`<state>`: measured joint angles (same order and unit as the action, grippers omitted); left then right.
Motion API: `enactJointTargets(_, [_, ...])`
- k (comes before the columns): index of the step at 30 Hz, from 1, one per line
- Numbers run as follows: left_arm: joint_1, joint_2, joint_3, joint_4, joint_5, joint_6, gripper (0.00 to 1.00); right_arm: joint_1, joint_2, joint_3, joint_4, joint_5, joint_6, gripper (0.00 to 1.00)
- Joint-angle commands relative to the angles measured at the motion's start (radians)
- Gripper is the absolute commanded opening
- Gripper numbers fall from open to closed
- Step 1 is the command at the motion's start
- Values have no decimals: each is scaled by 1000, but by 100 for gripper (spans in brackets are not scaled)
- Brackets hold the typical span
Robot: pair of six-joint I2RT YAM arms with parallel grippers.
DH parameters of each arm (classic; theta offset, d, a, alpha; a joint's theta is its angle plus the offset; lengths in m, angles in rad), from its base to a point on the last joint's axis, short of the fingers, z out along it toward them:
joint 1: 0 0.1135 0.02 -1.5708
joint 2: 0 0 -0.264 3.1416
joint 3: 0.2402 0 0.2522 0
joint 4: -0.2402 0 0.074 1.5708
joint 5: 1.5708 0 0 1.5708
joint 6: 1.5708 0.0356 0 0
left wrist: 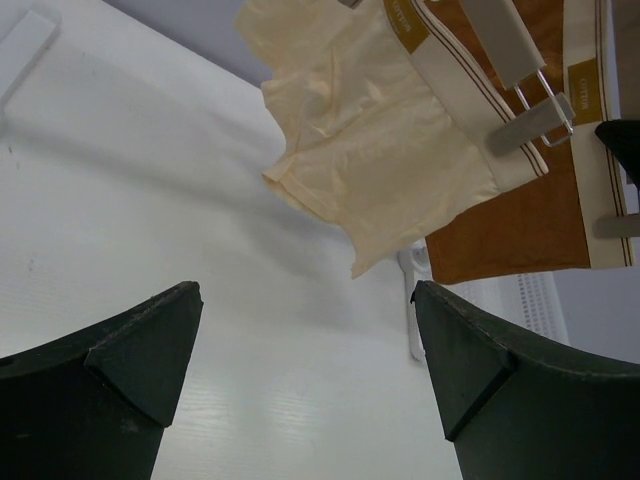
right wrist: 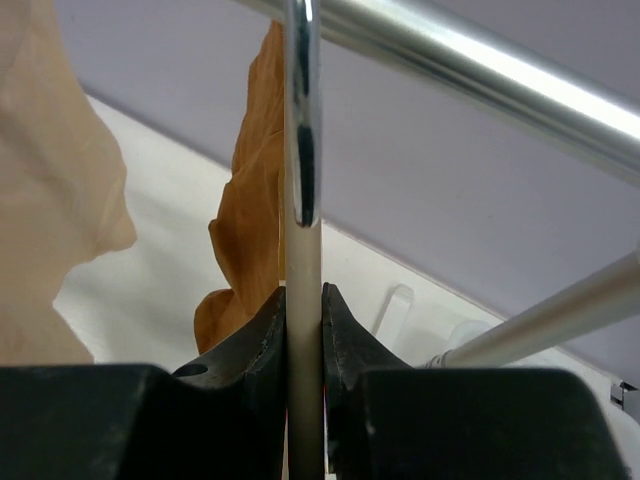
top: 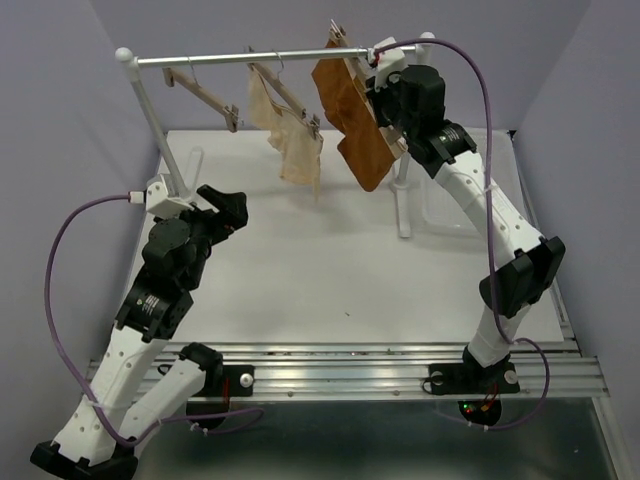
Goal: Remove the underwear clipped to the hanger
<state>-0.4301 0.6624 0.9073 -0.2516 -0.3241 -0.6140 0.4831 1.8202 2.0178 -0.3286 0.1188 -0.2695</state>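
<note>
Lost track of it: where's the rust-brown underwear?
Top view, right of centre: the rust-brown underwear hangs on the hanger under the rail, between the cream underwear and the right gripper.

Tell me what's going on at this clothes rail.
The right gripper is shut on the light wooden wire-hooked hanger at the metal rail. The rust-brown fabric underwear hangs from it, not yet removed. The left gripper is open, high over the white table, facing the pale cream underwear.
</note>
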Motion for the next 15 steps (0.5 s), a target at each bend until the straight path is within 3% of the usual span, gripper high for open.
enactJointTargets(1, [2,-9,-18,106,89,74,99,-3,-127,-72,48,-41,19,1])
enactJointTargets(15, [2,40,-5,181,192,161,99,-3,-275,-226,-36,-87,-17,1])
